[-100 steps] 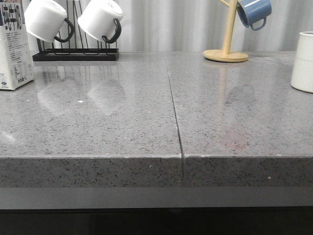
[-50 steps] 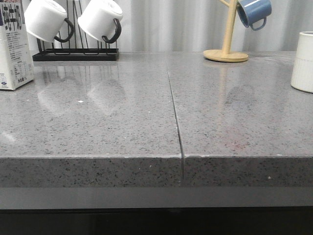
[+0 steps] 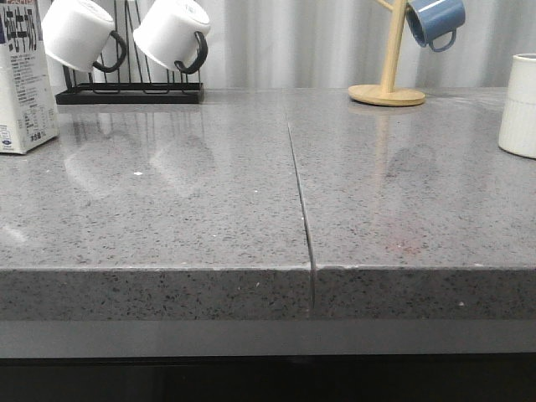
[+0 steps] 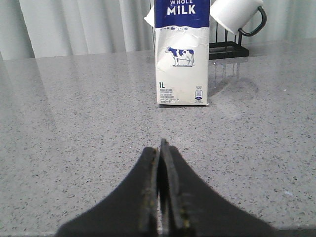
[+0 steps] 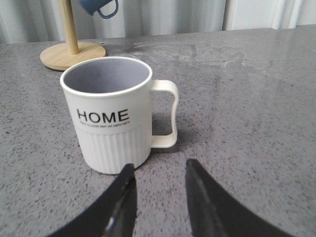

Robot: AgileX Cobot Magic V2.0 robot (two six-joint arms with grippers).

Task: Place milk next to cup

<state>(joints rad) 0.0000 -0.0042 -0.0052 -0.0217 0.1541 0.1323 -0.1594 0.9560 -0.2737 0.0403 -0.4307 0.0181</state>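
Nothing done yet: milk (image 3: 23, 75) stands far left, cup (image 3: 520, 105) far right on the worktop (image 3: 251, 201). Left gripper (image 4: 160, 197) closed, empty; right gripper (image 5: 158, 197) apart.

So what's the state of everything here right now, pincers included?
milk: upright on the counter, untouched
cup: upright, empty
left pincer: shut, holding nothing
right pincer: open, just short of the cup
white mugs: hanging tilted on the black rack
blue mug: hanging on the wooden stand
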